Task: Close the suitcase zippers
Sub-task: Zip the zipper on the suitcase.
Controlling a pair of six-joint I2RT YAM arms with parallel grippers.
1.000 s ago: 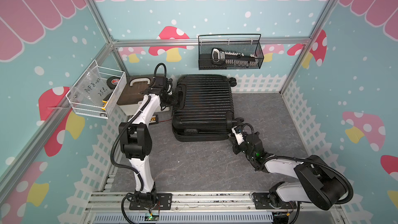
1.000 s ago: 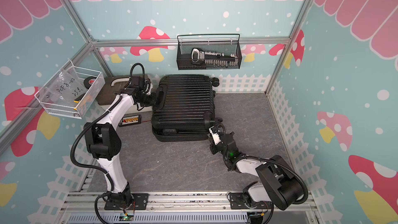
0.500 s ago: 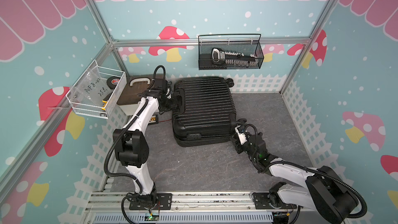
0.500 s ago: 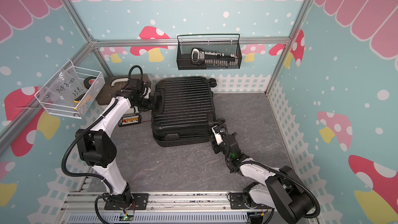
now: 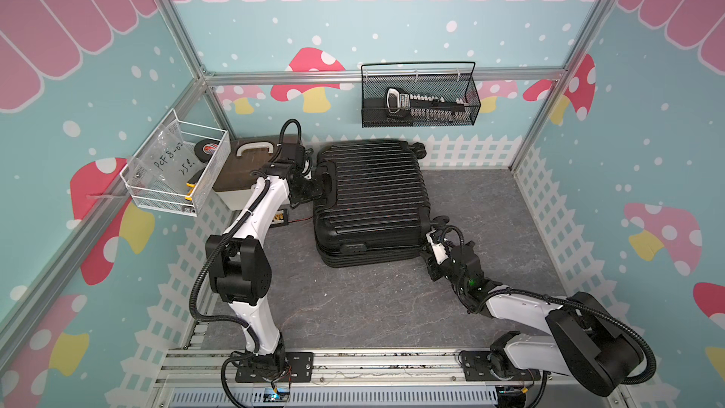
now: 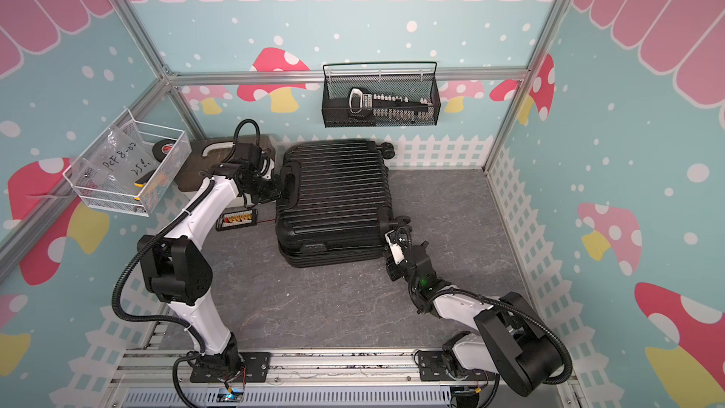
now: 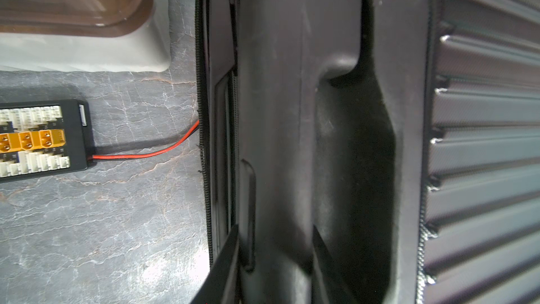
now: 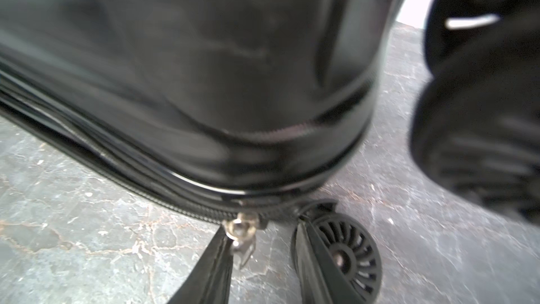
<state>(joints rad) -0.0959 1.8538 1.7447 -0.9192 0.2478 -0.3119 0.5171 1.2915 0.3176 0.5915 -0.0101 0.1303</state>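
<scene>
Suitcase (image 5: pixel 368 194) lies flat at centre of mat, shells together. Left gripper (image 5: pixel 312 187) at the case's 9 o'clock, clamped on side handle (image 7: pixel 277 112), bracing. Right gripper (image 8: pixel 263 261) at the 5 o'clock corner by caster wheel (image 8: pixel 344 250): jaws spread, zipper pull (image 8: pixel 241 228) between them, beside one finger, not pinched. Likely best: centre pull, pinch firmly, drag along the zippers (image 8: pixel 163 200), brace with left.

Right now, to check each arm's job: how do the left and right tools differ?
The left tool is clamped on the side handle of the suitcase; the right tool is open, the zipper pull beside one finger, ungripped. The left tool is at the suitcase's left side; the right tool at its near right corner, by a caster. Only the right one is at the seam.
</scene>
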